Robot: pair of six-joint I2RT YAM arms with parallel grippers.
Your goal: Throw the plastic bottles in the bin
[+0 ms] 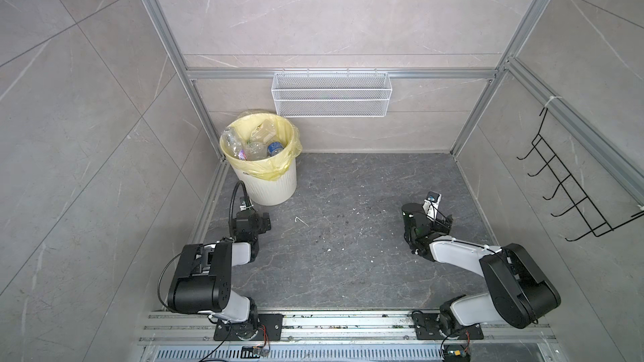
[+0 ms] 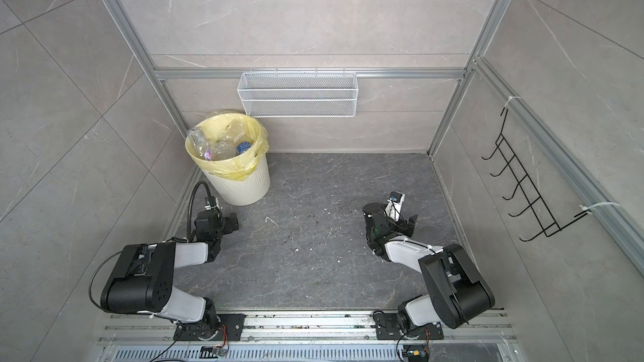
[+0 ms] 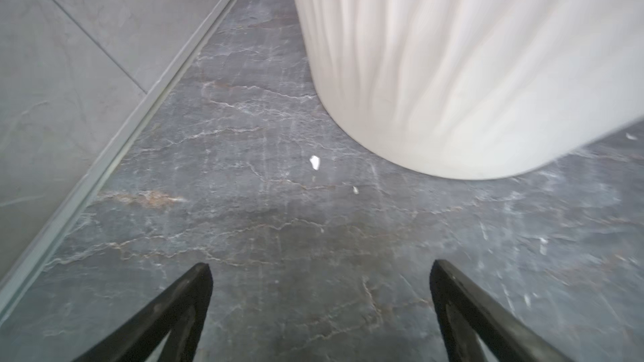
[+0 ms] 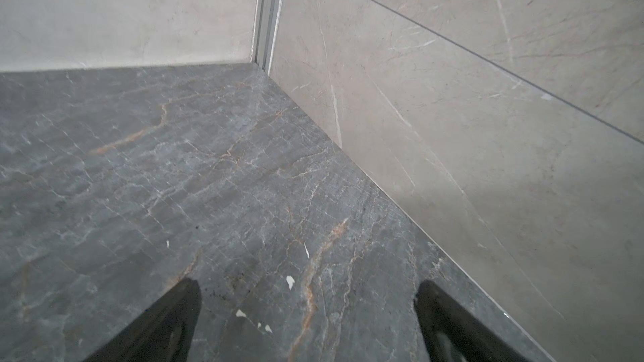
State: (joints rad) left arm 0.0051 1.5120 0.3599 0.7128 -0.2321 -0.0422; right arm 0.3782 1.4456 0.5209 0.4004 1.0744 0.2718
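No legible txt anywhere.

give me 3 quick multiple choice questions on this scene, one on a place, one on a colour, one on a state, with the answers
1. Where does the bin stand?
A) in the far left corner of the floor
B) in the far right corner
C) between the two arm bases

2. What colour is the bag lining it?
A) black
B) yellow
C) blue

3. How is the left gripper?
A) shut on a bottle
B) shut and empty
C) open and empty

Answers:
1 A: both top views show it in that corner.
2 B: yellow film folds over the rim.
3 C: in the left wrist view the jaws stand apart, with only bare floor between them.
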